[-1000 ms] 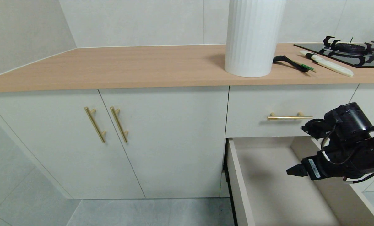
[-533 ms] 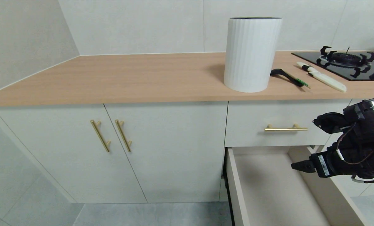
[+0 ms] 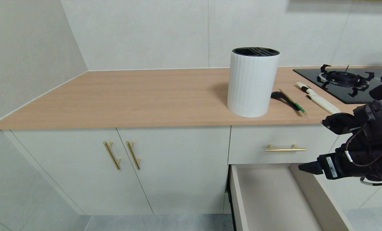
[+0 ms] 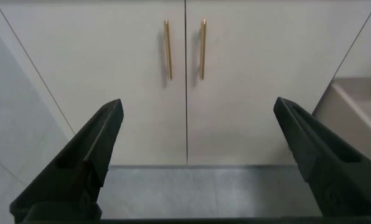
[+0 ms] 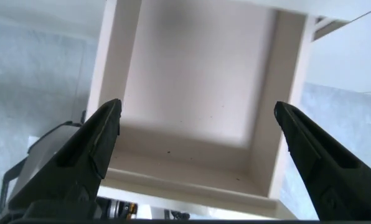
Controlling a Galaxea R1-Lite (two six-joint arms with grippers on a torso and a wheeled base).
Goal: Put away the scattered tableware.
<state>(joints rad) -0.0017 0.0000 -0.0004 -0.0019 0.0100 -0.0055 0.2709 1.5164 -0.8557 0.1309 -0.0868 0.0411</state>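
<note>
So far nothing is stowed: ladle (image 3: 279, 96), chopsticks (image 3: 292, 102) and knife (image 3: 317, 101) are noted loose on the worktop (image 3: 146, 96), at 3 o'clock of the white holder (image 3: 252, 82). The drawer (image 3: 237, 199) below is found pulled open. The right gripper (image 5: 197, 104) is held spread above it; the left gripper (image 4: 198, 102) is spread, faced at the cabinet doors (image 4: 248, 93).

- Table (image 3: 139, 96), across the middle of the head view: warm light-brown wood with fine lengthwise grain
- Holder (image 3: 252, 86), right of centre: white with vertical ribs and a black slotted top
- Ladle (image 3: 275, 95), just right of the holder: black
- Chopsticks (image 3: 292, 101): pale wood, green near one end
- Knife (image 3: 319, 102): cream, with a black band on the handle
- Hob (image 3: 341, 85), upper right: glossy black
- Cabinet doors (image 3: 178, 166): off-white, with brass-gold bar handles (image 3: 112, 155)
- Drawer (image 3: 267, 199), lower right: beige inside
- Left fingers (image 4: 79, 162) and right fingers (image 5: 325, 165): black
</note>
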